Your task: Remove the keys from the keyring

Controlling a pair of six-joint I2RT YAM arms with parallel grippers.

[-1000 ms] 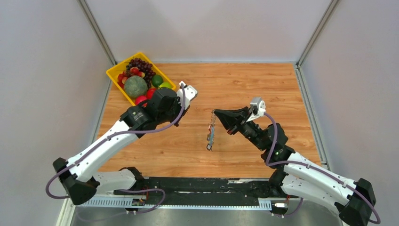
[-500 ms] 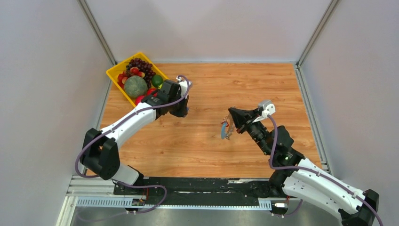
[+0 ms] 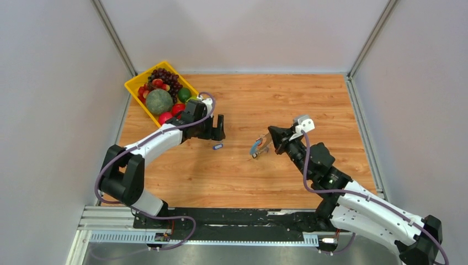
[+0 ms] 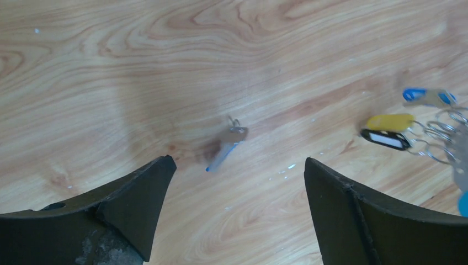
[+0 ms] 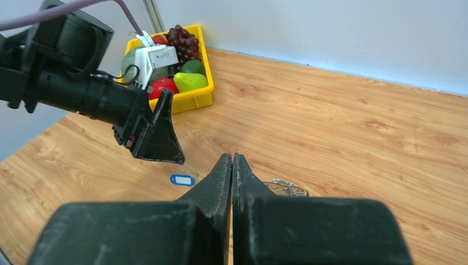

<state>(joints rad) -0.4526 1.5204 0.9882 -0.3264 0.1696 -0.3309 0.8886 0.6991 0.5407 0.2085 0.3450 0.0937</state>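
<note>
Keys [image 4: 389, 131] are hanging light and floppy on the keyring [image 3: 259, 148], pinched in the closed right hand [image 3: 271, 139] over the worktop [image 3: 287, 99]; one blue-tagged key [image 3: 218, 146] is lying loose at its nine o'clock, below the open left hand [image 3: 219, 127]; slippery metal, so gripping tags is looking safest

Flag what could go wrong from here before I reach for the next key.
1. The loose blue-tagged key lies just below the open left claw. A low pass toward the ring could knock it away.
2. The right claw, shut, seems to hold the keyring only near its tips. A hard pull might slip it free.
3. The remaining keys lie bunched, yellow tag against black, so a grab may catch two.
</note>
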